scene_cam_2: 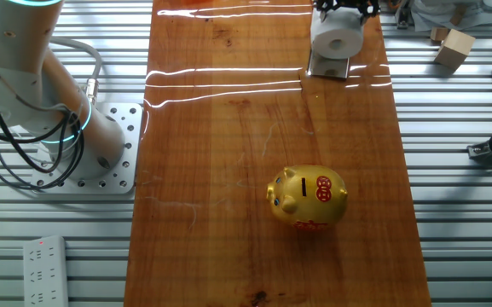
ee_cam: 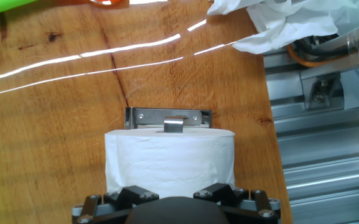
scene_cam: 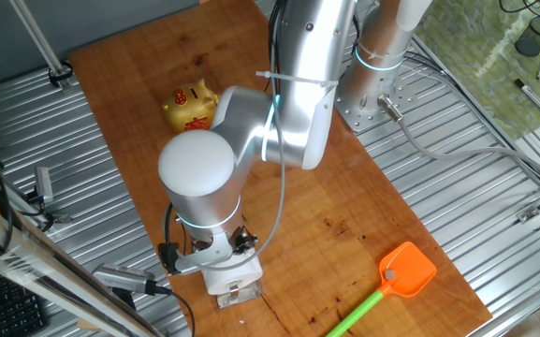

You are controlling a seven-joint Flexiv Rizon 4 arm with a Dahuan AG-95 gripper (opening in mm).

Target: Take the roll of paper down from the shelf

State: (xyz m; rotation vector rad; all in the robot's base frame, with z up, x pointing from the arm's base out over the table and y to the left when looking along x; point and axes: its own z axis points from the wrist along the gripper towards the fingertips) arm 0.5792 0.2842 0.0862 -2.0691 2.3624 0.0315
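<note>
The white roll of paper (ee_cam: 170, 158) lies on its side on the small silvery shelf (ee_cam: 167, 115), whose bracket tab shows just past the roll. In the other fixed view the roll (scene_cam_2: 338, 36) sits on the shelf's plate (scene_cam_2: 329, 66) at the table's far edge. My gripper (ee_cam: 173, 194) is right at the near side of the roll. Its black finger links stand spread apart, and I see no fingertip pressed on the paper. In one fixed view the gripper (scene_cam: 237, 245) hangs over the roll (scene_cam: 232, 276) and the shelf (scene_cam: 239, 298).
A golden piggy bank (scene_cam_2: 307, 198) stands mid-table. An orange and green toy shovel lies near the table's corner. Crumpled white paper (ee_cam: 279, 22) lies at the wooden table's edge (ee_cam: 263, 93), by the metal frame. A wooden block (scene_cam_2: 454, 47) lies off the table.
</note>
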